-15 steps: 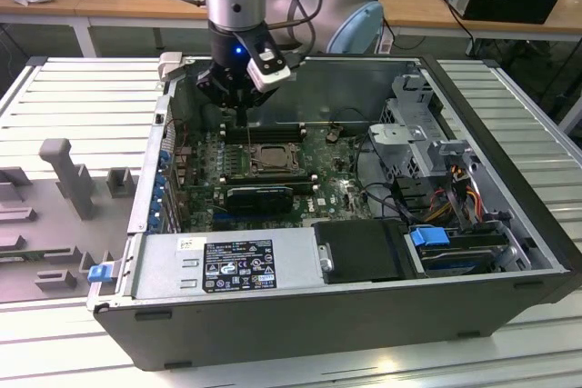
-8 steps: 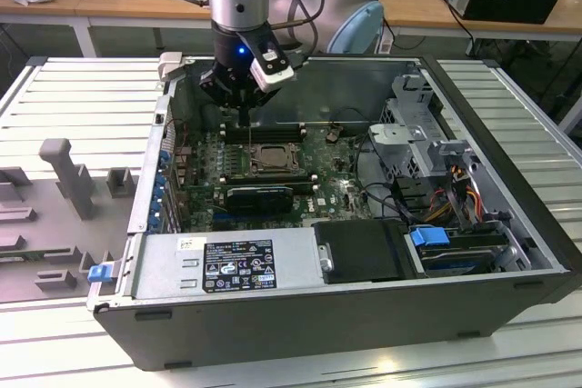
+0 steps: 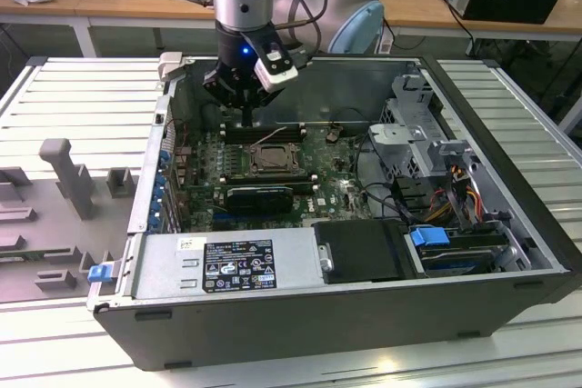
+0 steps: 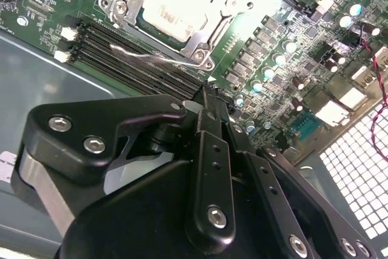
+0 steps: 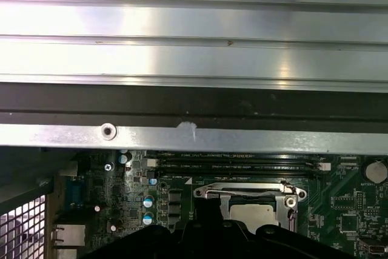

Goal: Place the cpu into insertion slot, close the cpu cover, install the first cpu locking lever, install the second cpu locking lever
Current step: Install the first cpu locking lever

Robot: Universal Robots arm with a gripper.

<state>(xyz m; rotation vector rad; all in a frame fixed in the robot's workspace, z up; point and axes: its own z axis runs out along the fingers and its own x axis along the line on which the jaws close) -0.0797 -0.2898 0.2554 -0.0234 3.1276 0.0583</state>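
Observation:
The insertion slot (image 3: 271,159) sits mid-motherboard inside the open computer case. The cpu (image 4: 176,1) lies in it, its pale metal top showing through the window of the cpu cover (image 4: 209,31), which lies flat over it. In the first wrist view the cpu (image 5: 254,213) and the cpu cover (image 5: 242,193) show past the gripper's black body. A thin wire locking lever (image 4: 145,57) stands off the socket's edge over the memory slots, also seen as a raised lever (image 3: 275,136). My gripper (image 3: 247,120) hangs just behind the socket above the memory slots, fingers together and holding nothing; its tip (image 4: 206,94) is close to the lever.
Long black memory slots (image 4: 121,53) run beside the socket. A black card (image 3: 259,197), the power supply (image 3: 227,265), a drive cage (image 3: 414,134) and cables (image 3: 459,197) crowd the case. The rear chassis wall (image 5: 194,65) is close behind. Grey fixtures (image 3: 64,179) stand on the exterior view's left.

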